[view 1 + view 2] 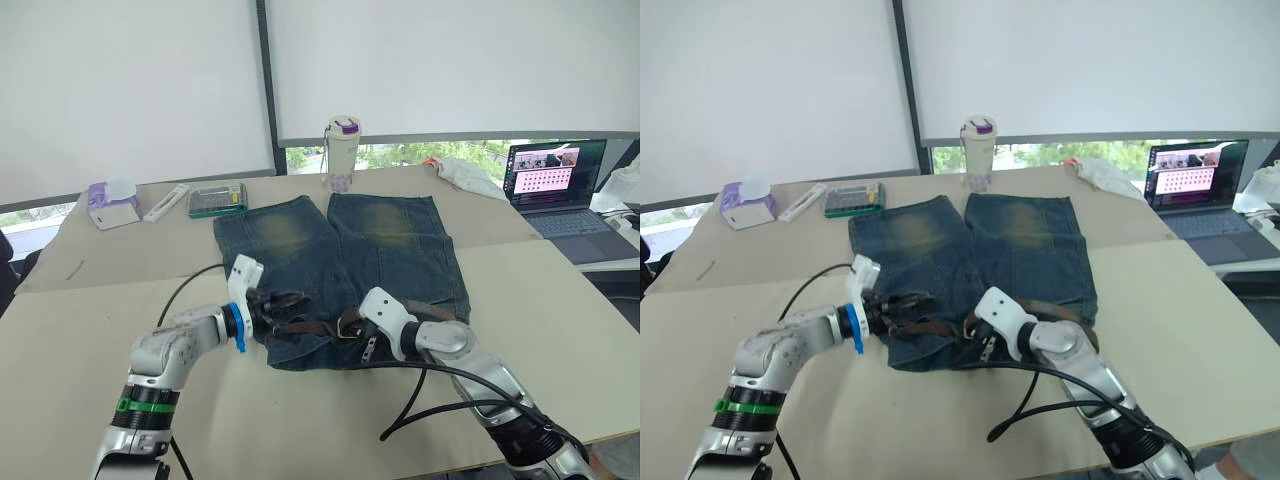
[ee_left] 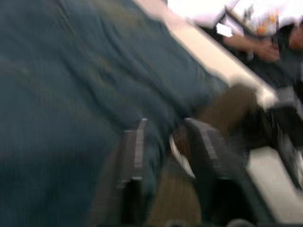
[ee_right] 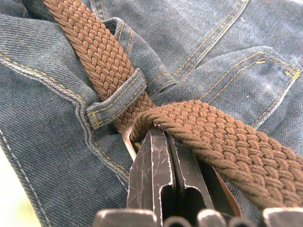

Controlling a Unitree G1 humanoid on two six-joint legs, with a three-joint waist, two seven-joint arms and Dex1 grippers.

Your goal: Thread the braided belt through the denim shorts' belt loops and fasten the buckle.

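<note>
We see the denim shorts [image 1: 340, 270] flat on the bench [image 1: 120, 320], legs pointing away from us toward the window, waistband at the near edge. The braided belt [image 3: 102, 61] runs along the waistband; in the right wrist view it passes under one belt loop [image 3: 116, 105], then doubles back in a fold over the right gripper [image 3: 163, 142]. R jaws are together, clamped on the belt at that fold, w/ a sliver of pale metal showing just beside the fingertips, prob the buckle [image 1: 370, 348], which in the head views sits on the belt just left of the R gripper's fingertips. Left gripper [image 1: 290, 303] sits at the waistband's left part, fingers [image 2: 135, 146] apart w/ denim and a brown strip of belt between them; can't tell if they actually pinch anything, view is blurred. The two grippers are near each other, belt spanning between them. Rest of bench, far side: a tumbler w/ purple lid [image 1: 342, 152] just beyond the leg hems, a green box [image 1: 217, 200], a white flat bar [image 1: 166, 202], a tissue box [image 1: 112, 204]. Open laptop [image 1: 555, 180] far right, crumpled white bag [image 1: 465, 175] beside it. Black cables [image 1: 430, 400] trail off the R arm across the bench.
</note>
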